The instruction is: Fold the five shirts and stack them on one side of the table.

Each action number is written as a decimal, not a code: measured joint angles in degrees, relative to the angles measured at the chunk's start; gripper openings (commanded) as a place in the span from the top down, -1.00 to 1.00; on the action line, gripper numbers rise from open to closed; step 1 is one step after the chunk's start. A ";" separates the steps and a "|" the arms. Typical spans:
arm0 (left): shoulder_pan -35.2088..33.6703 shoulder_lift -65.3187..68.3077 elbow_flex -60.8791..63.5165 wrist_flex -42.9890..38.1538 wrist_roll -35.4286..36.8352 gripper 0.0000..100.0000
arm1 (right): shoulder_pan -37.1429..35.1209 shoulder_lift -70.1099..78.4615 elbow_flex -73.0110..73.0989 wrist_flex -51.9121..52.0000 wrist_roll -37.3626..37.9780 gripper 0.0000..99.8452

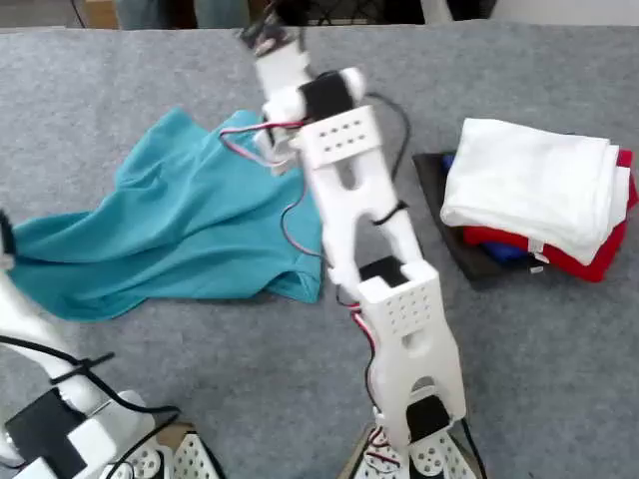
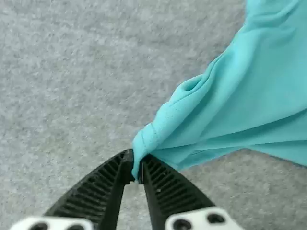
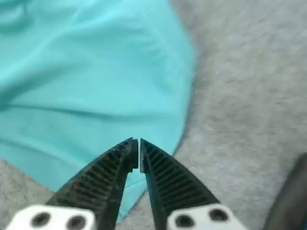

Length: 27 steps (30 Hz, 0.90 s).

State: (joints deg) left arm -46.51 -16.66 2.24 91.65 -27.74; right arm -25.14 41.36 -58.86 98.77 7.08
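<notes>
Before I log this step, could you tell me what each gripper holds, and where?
The left gripper pinches the teal shirt by a bunched edge; the right gripper is shut, holding nothing.

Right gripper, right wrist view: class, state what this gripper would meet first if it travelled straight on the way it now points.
Most likely the teal shirt: the right gripper, jaws closed, points onto its cloth, near the shirt's edge. Depth is uncertain.

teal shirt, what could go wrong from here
The left end effector pinches only a small bunched corner of the teal shirt, so a pull may slip it free. The right end effector is shut over the cloth, seemingly empty, so the shirt may drag crumpled. The folded stack lies nearby, so a wide swing could knock it.
</notes>
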 measured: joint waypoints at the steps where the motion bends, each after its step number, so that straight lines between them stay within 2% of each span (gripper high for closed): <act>1: -1.67 0.35 0.00 0.09 -0.88 0.94 | -0.79 0.62 2.37 -1.32 -0.18 0.73; 4: -5.98 1.67 0.00 0.35 -3.78 0.94 | -2.90 2.99 7.30 -6.07 -4.31 0.41; 7: -8.70 3.69 0.00 0.53 -5.36 0.94 | -4.04 6.51 8.00 -9.58 -8.79 0.27; 10: -9.76 6.95 0.00 0.53 -5.89 0.94 | -5.01 10.29 8.18 -12.22 -9.76 0.38; 12: -10.02 9.23 0.00 0.53 -5.89 0.94 | -5.10 12.84 8.18 -12.66 -10.02 0.60; 14: -10.11 11.52 0.00 0.53 -5.98 0.94 | -5.01 14.15 8.26 -12.40 -10.20 0.91; 15: -10.11 12.57 0.00 0.53 -5.98 0.94 | -5.01 14.24 8.26 -11.78 -10.20 0.99; 17: -10.11 14.33 0.00 0.53 -5.98 0.94 | -4.75 14.15 8.18 -10.73 -10.20 0.92; 18: -10.11 15.30 0.00 0.53 -5.98 0.94 | -4.57 14.15 8.18 -9.41 -10.20 0.97; 23: -10.11 18.46 0.00 -1.41 -5.98 0.94 | -2.02 14.15 5.10 0.18 -12.13 0.97; 27: -10.11 20.04 0.00 -2.81 -5.98 0.94 | 0.62 11.60 8.62 1.58 -11.69 0.97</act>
State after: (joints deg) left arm -56.62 3.38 2.24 88.84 -33.71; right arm -24.53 52.97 -50.24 100.35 -4.62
